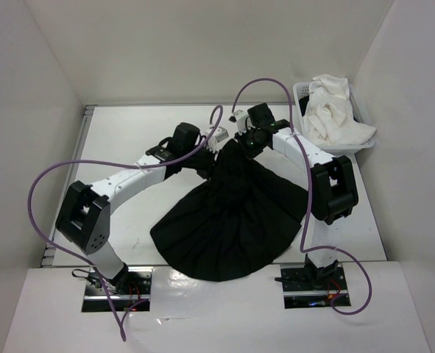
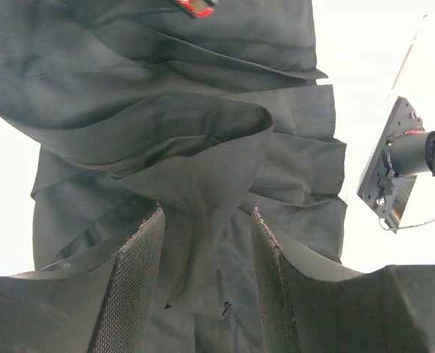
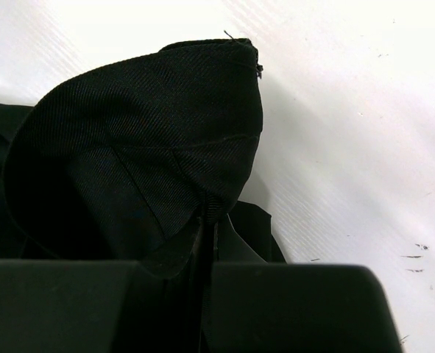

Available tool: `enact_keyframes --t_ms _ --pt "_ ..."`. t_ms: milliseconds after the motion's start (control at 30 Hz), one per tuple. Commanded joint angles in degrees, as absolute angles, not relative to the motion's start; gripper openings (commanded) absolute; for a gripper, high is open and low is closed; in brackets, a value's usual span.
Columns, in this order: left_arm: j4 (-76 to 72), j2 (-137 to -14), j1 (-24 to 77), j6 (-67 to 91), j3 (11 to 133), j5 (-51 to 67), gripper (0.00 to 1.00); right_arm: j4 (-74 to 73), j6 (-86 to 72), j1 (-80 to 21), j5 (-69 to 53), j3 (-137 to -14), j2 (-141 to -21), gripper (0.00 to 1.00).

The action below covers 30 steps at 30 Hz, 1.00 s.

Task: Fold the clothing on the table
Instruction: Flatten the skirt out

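Note:
The clothing (image 1: 232, 220), a black pleated skirt, fans out on the table (image 1: 129, 132) from a narrow waist at the back to a wide hem near the arm bases. My right gripper (image 1: 245, 140) is shut on the waist and holds it bunched up. In the right wrist view the fabric (image 3: 143, 125) bulges above the pinched jaws of that gripper (image 3: 208, 220). Just left of it, my left gripper (image 1: 218, 141) is at the same waist end. Its fingers stand apart in the left wrist view, with a fold of skirt (image 2: 202, 125) lying between them, around the gripper (image 2: 207, 213).
A small white basket (image 1: 364, 110) stands at the back right corner, holding a white cloth (image 1: 331, 110). White walls close in the table on three sides. Purple cables loop over both arms. Part of the right arm (image 2: 416, 154) shows close beside the left gripper.

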<state>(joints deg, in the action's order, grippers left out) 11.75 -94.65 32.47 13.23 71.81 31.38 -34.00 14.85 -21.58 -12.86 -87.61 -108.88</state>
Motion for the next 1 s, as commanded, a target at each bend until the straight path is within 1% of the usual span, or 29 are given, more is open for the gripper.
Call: enact_keyframes --t_ms 0,233,433,633,700,733,767,833,967 --pt "11.87 -95.89 34.01 12.14 74.36 29.36 0.58 -32.52 15.03 -21.18 -12.83 -87.19 -106.88 0.0" --pt "13.1 -98.17 36.29 9.67 75.59 28.21 0.57 -32.52 15.56 -21.18 -13.36 -87.19 -106.88 0.0" --pt "13.1 -98.7 36.3 8.62 75.59 26.54 0.57 -32.52 15.56 -21.18 -13.36 -87.19 -106.88 0.0" --pt "13.1 -98.7 36.3 8.09 75.59 26.02 0.53 -32.52 15.56 -21.18 -13.36 -87.19 -106.88 0.0" --pt "13.1 -99.22 36.3 8.09 75.59 26.02 0.51 -32.52 15.56 -21.18 -13.36 -87.19 -106.88 0.0" --pt "13.1 -99.23 36.3 8.09 75.59 26.02 0.48 -32.52 15.56 -21.18 -13.36 -87.19 -106.88 0.0" --pt "13.1 -99.23 36.3 8.09 75.59 26.71 0.46 -32.52 15.56 -21.18 -13.36 -87.19 -106.88 0.0" --pt "12.48 -99.84 36.3 8.09 76.11 27.24 0.45 -32.52 16.08 -21.18 -13.36 -87.19 -106.88 0.0" --pt "12.48 -100.46 36.83 8.09 76.64 28.39 0.36 -32.52 16.08 -21.18 -13.36 -87.19 -106.88 0.0"
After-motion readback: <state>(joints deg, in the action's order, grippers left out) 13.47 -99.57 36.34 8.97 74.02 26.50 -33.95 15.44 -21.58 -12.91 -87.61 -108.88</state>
